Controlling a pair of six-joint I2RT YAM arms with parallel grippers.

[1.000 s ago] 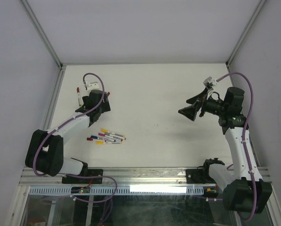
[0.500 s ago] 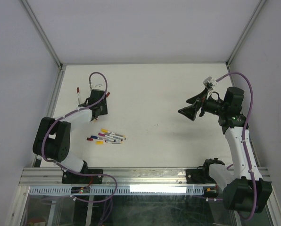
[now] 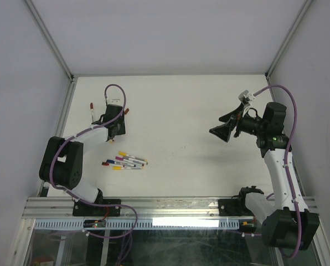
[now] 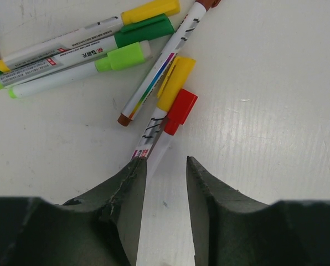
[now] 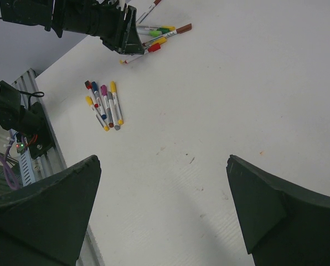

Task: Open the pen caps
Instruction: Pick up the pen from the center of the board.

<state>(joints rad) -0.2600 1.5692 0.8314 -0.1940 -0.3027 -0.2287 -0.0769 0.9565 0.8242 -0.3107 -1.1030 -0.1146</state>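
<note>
The left gripper [image 3: 117,128] now sits lower over the table and slightly farther right than a second ago, looking smaller from above. Its jaws, spread wide then, have drawn in to a narrower gap. The left arm [image 3: 62,163] has changed shape: its dark elbow, earlier low near the left edge, has risen and shifted right, and the forearm reaches out more steeply. The purple cable [image 3: 116,91] looping over the wrist has moved right with it.
</note>
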